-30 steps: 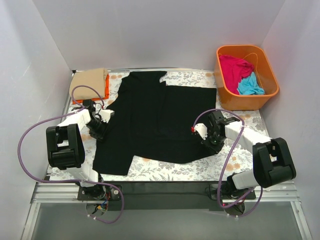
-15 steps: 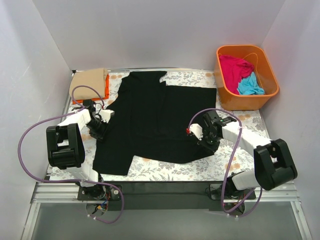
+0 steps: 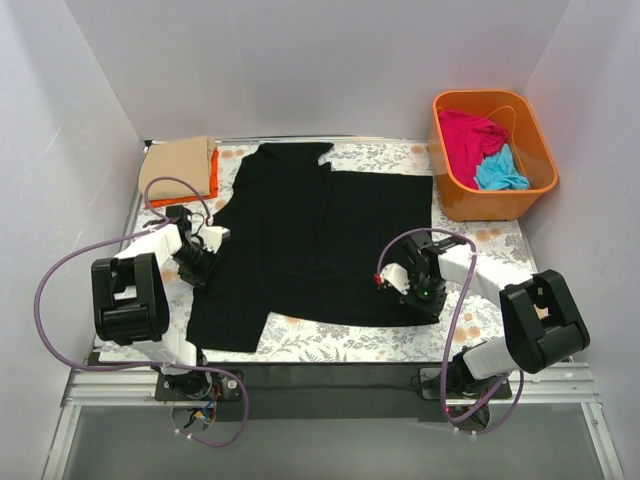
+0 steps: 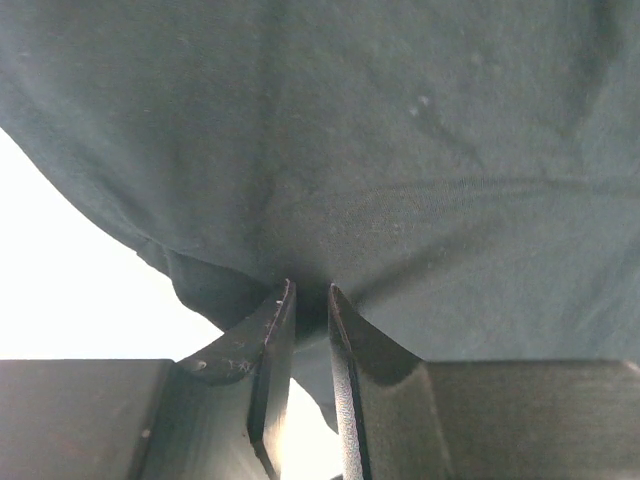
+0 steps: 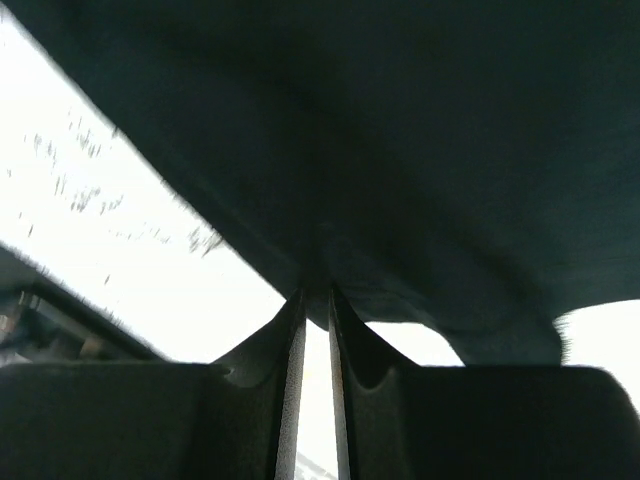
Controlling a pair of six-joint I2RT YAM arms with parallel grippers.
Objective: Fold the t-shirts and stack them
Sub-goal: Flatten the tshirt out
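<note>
The black t-shirt [image 3: 310, 240] lies spread on the floral sheet, partly folded lengthwise. My left gripper [image 3: 203, 262] is shut on the shirt's left edge; in the left wrist view the cloth [image 4: 400, 150] bunches between my fingertips [image 4: 308, 292]. My right gripper [image 3: 420, 292] is shut on the shirt's lower right edge; the right wrist view shows dark cloth [image 5: 400, 150] pinched at the tips [image 5: 317, 295]. A folded tan t-shirt [image 3: 177, 165] lies on an orange one [image 3: 212, 172] at the back left. The magenta-pink [image 3: 468, 135] and turquoise [image 3: 498, 172] t-shirts lie in the tub.
The orange plastic tub [image 3: 540, 180] stands at the back right. The floral sheet [image 3: 340, 340] covers the table. White walls close in the left, back and right. Purple cables loop beside both arms.
My right gripper has moved slightly toward the near edge. My left gripper has shifted slightly, and the shirt's left edge moved with it.
</note>
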